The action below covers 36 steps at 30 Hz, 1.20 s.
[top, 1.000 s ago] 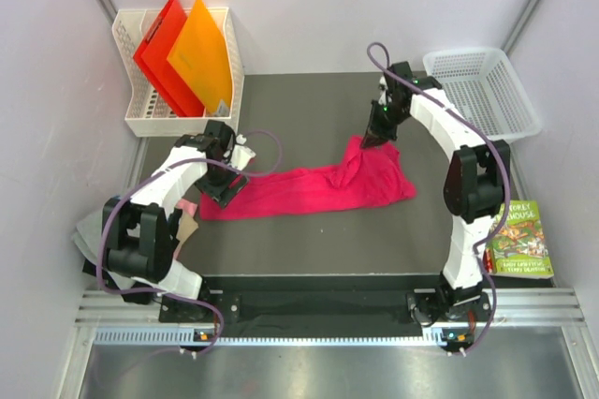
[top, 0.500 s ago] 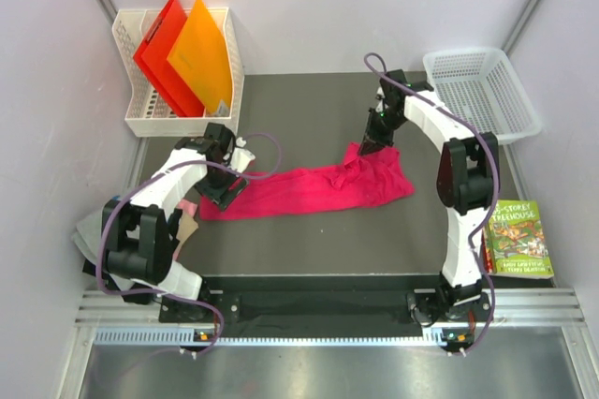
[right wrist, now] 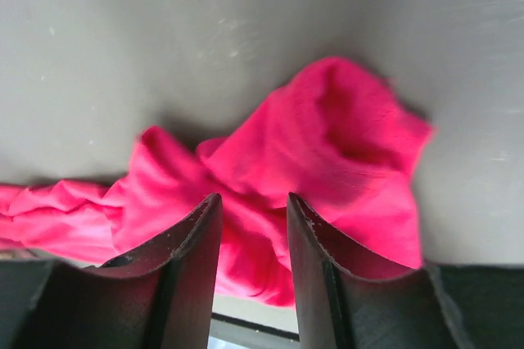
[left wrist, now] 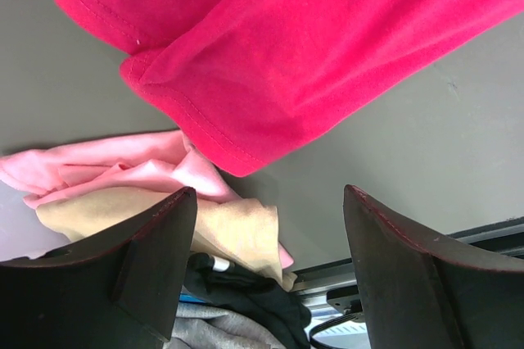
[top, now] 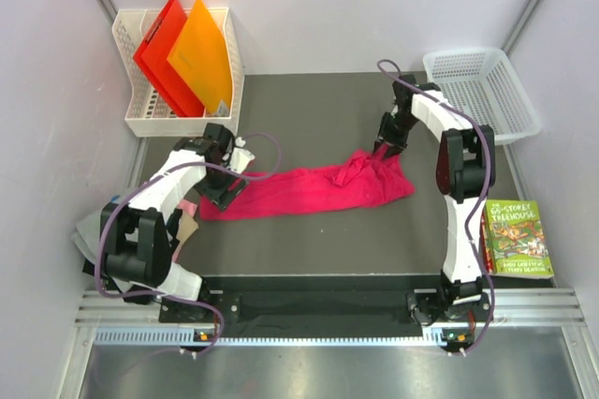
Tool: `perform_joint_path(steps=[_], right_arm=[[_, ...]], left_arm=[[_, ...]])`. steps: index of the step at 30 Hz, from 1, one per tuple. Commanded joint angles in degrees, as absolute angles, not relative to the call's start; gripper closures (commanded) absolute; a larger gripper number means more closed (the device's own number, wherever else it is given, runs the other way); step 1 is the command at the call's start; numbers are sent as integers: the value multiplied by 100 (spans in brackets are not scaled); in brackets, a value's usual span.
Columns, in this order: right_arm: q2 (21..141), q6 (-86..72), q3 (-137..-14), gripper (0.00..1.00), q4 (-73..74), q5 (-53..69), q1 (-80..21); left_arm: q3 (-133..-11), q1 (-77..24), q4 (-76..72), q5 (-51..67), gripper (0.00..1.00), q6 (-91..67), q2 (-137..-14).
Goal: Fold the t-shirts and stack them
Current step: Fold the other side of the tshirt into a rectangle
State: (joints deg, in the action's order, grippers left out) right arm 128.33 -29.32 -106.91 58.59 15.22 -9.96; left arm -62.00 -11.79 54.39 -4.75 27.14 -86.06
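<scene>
The magenta t-shirt (top: 309,191) lies on the dark table as a long band, its long axis running left to right between the two arms, flat at its left end and bunched into a rumpled heap at its right end. The right gripper (top: 385,144) hangs just over the far edge of that heap, so the cloth lies on its near side and trails off to its left. Its fingers stand a little apart, and the wrist view shows only cloth beyond the tips and nothing pinched between them. The left gripper (top: 223,195) hovers over the shirt's left end, jaws wide and empty.

Each arm is nearest its own end, and the bunched right end looks like the part needing spreading before any fold (a judgement, not a thing seen). Just left of the shirt's left end sit a pale pink shirt (left wrist: 123,173), a tan shirt (left wrist: 225,230) and something grey beneath. To the right of the shirt and nearer the arm bases lies a green book (top: 518,238), on whose cover "STOREY TREEHOUSE" can be read, the rest being too small
</scene>
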Motion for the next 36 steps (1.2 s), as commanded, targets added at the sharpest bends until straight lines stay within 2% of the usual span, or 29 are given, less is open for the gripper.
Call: perform_joint_path(steps=[1, 8, 20, 36], right_arm=[[12648, -2778, -10943, 62, 5767, 1327, -861], [12419, -2900, -10608, 62, 5458, 1819, -870], [12392, -3208, -10872, 62, 5282, 2328, -888], [12436, -3507, -11082, 63, 5089, 2470, -1037]], left_arm=[[-6004, -1160, 5502, -439, 23, 2742, -8253], [-5897, -1160, 5458, -378, 23, 2699, -8253], [-5959, -1169, 5493, -308, 23, 2681, -8306], [-5941, -1160, 5493, -281, 23, 2707, -8358]])
